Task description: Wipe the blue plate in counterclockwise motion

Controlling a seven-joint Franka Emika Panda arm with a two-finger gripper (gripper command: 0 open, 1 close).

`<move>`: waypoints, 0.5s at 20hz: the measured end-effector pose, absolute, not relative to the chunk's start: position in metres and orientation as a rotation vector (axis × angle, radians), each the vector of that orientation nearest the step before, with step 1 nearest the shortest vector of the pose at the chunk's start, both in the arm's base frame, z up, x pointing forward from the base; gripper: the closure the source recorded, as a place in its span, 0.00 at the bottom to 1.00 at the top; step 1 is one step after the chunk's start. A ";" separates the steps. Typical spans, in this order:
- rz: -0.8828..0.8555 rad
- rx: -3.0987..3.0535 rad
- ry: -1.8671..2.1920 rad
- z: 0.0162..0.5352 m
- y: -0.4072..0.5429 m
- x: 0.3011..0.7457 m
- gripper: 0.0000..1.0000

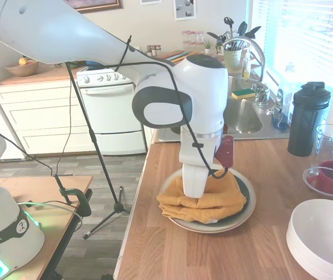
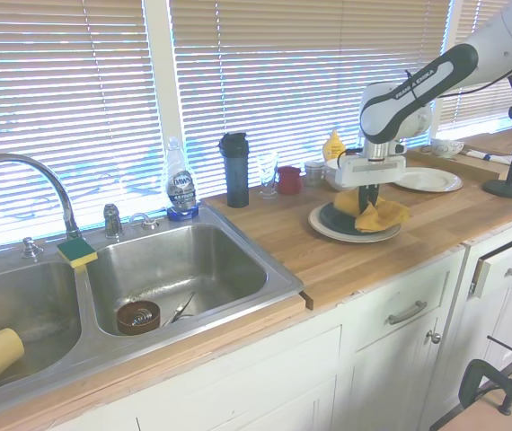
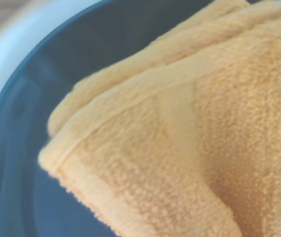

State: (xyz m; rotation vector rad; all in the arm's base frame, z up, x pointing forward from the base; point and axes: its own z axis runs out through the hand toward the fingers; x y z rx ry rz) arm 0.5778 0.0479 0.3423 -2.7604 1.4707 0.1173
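Gripper (image 2: 370, 203) presses orange towel (image 1: 204, 201) onto blue plate (image 2: 337, 219).

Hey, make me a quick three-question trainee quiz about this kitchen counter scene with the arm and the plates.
1. True or false: the orange cloth lies on the blue plate.
2. What does the blue plate sit on? A) bare counter B) a beige plate C) the sink
3. Fill in: the green-and-yellow ___ sits on the sink edge.

Key: 1 true. 2 B, the beige plate. 3 sponge.
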 end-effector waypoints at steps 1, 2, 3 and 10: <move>0.129 -2.765 1.470 0.342 0.049 0.583 1.00; 0.136 -2.769 1.466 0.342 0.051 0.589 1.00; 0.141 -2.773 1.461 0.342 0.055 0.594 1.00; 0.119 -2.816 1.417 0.344 0.094 0.606 1.00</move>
